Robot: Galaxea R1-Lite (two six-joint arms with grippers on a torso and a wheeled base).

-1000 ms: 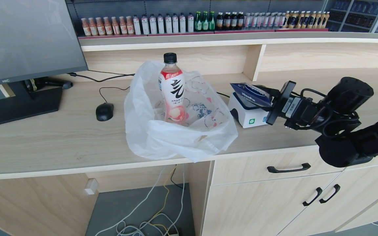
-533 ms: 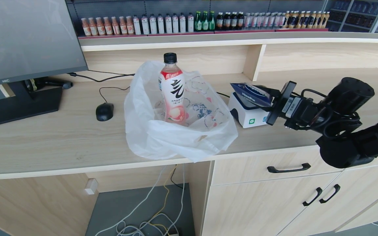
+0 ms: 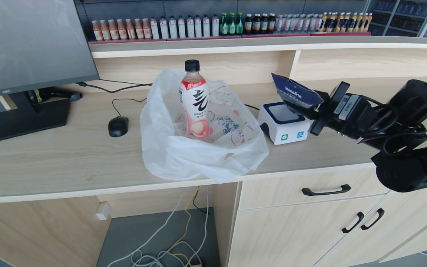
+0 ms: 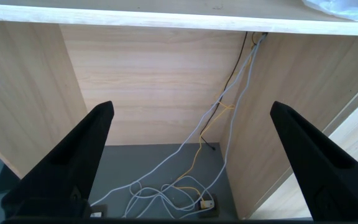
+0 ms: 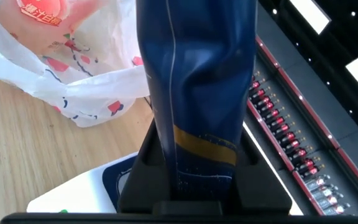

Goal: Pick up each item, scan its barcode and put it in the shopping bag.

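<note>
My right gripper (image 3: 311,106) is shut on a dark blue tube-like pack (image 3: 295,94), holding it tilted above the white barcode scanner (image 3: 282,127) on the counter. The right wrist view has the blue pack (image 5: 194,87) clamped between the gripper's fingers (image 5: 138,162), with the scanner (image 5: 98,193) below. A white plastic shopping bag (image 3: 198,148) lies open left of the scanner, and a pink drink bottle (image 3: 194,102) stands upright in it. My left gripper (image 4: 191,162) is held open in front of the counter, a little above the height of its top, facing cables on the floor.
A monitor (image 3: 28,44) on its stand, a black mouse (image 3: 118,126) and cables sit on the counter's left part. A raised wooden shelf (image 3: 235,55) runs behind the counter, with rows of bottles beyond. Drawers with black handles (image 3: 325,191) lie below the counter.
My right gripper has lifted the blue pack up and slightly right, from resting low over the scanner to held higher and more tilted above it. The bag and bottle have not moved.
</note>
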